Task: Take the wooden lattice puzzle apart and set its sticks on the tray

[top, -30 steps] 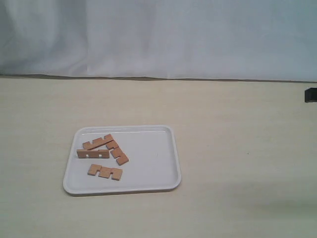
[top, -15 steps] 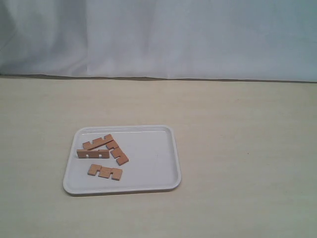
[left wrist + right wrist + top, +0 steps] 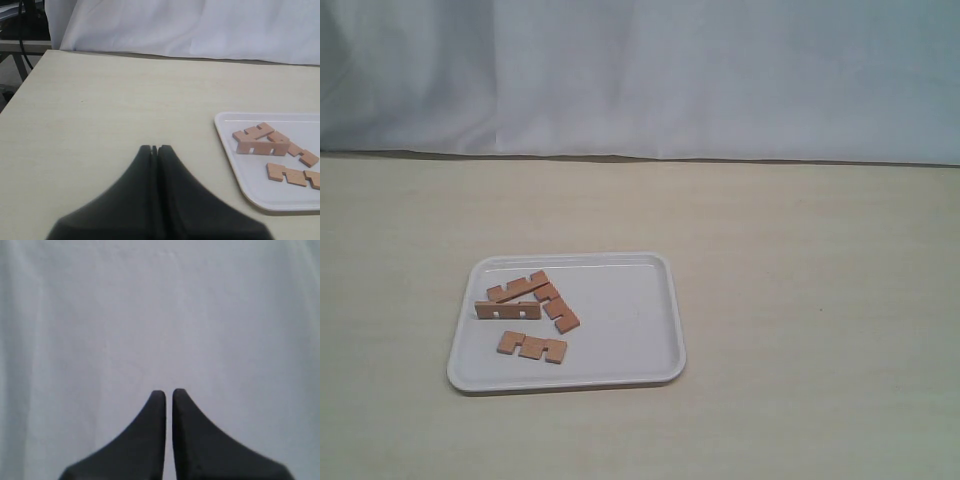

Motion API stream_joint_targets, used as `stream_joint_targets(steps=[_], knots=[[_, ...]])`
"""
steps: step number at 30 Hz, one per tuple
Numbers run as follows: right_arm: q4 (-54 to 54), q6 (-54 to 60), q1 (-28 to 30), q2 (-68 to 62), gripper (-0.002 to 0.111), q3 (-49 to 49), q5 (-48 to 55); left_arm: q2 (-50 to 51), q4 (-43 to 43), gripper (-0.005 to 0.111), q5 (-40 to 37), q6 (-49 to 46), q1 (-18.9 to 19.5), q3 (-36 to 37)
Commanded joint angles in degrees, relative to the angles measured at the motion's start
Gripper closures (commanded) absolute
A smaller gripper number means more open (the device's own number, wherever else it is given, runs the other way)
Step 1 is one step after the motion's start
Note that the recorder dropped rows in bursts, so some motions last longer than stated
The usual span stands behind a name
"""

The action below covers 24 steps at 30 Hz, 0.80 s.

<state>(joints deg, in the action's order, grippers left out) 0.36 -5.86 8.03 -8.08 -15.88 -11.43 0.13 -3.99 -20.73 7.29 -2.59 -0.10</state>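
The wooden lattice puzzle is in pieces: several loose sticks lie on the left half of the white tray [image 3: 645,310]. One stick [image 3: 507,310] stands on its edge, another [image 3: 517,287] leans behind it, a third [image 3: 557,308] lies beside them and one [image 3: 532,347] lies flat nearer the front. The left wrist view shows the tray [image 3: 240,175] and its sticks [image 3: 260,147] off to one side of my left gripper [image 3: 155,148], which is shut and empty above bare table. My right gripper [image 3: 169,392] is shut and empty, facing the white cloth. Neither gripper shows in the exterior view.
A white cloth backdrop [image 3: 640,70] hangs along the far edge of the pale wooden table [image 3: 800,260]. The table's corner and edge [image 3: 30,70] show in the left wrist view, with dark cables and a frame [image 3: 20,30] beyond it.
A dark part of the right arm at the exterior view's right edge one second ago has left the view. Tray and sticks have not moved.
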Motion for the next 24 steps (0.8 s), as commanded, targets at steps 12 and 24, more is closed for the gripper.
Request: stream_joint_targets(steps=[12,24], knots=[[-1.2,3.7,-6.9,8.1,0.104,-0.7,3.1,-0.1,0.1,0.107,0.6,0.3,-0.1,0.1],[0.5,3.5,-6.9,8.1,0.104,10.3,11.4,-0.1,0.1,0.107,0.5,0.3,-0.1,0.1]])
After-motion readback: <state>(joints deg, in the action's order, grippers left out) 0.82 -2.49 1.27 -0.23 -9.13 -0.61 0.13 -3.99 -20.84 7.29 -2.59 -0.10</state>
